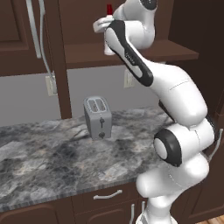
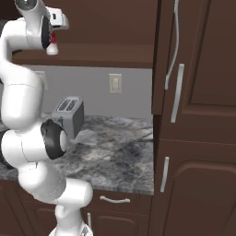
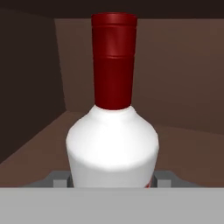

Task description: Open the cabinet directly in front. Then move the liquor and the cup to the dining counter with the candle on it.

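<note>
The liquor [image 3: 112,144], a white bottle with a red cap, stands on the shelf of the open cabinet [image 1: 144,51]. Its red cap [image 1: 109,8] sticks up behind my arm, and its base [image 2: 52,49] rests on the shelf board. My gripper [image 3: 112,180] reaches into the cabinet with one finger pressed to each side of the bottle's body, shut on it. The hand [image 1: 103,25] [image 2: 56,20] is level with the bottle's upper half. The cabinet's door [image 1: 26,35] hangs open at the left. The cup, the dining counter and the candle are out of view.
A grey toaster [image 1: 97,117] [image 2: 68,114] stands on the marbled counter [image 1: 48,162] below the cabinet. A tall dark cabinet [image 2: 198,138] with silver handles closes off the right side. Drawers with short handles [image 1: 107,195] run under the counter.
</note>
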